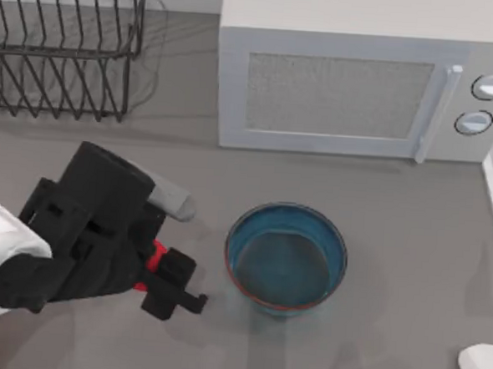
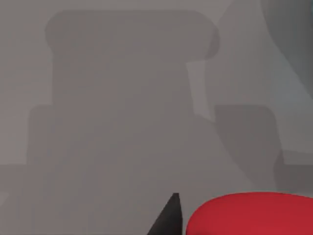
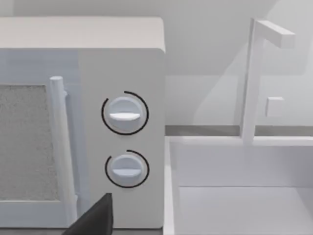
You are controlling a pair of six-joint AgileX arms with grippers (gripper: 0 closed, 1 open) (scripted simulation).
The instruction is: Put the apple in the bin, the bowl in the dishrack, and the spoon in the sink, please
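a flat matte grey countertop (image 1: 393, 244) spans the scene, with soft shadows lying across it. at the far side, right of centre, stands a boxy white microwave oven (image 1: 336, 90) with a speckled grey door window, a vertical bar handle (image 1: 435, 112) and two round dials (image 3: 124, 113) stacked at its right. just right of it sits a white rectangular sink basin (image 3: 239, 196) with a squared white faucet (image 3: 254, 78), backed by a plain pale wall (image 3: 210, 44).

Top view looks down; right wrist shares its microwave (image 1: 353, 91).

No text, label, brand, number or sign could be read; the white microwave's (image 1: 366, 75) two round dials (image 3: 125, 113) were unmarked.
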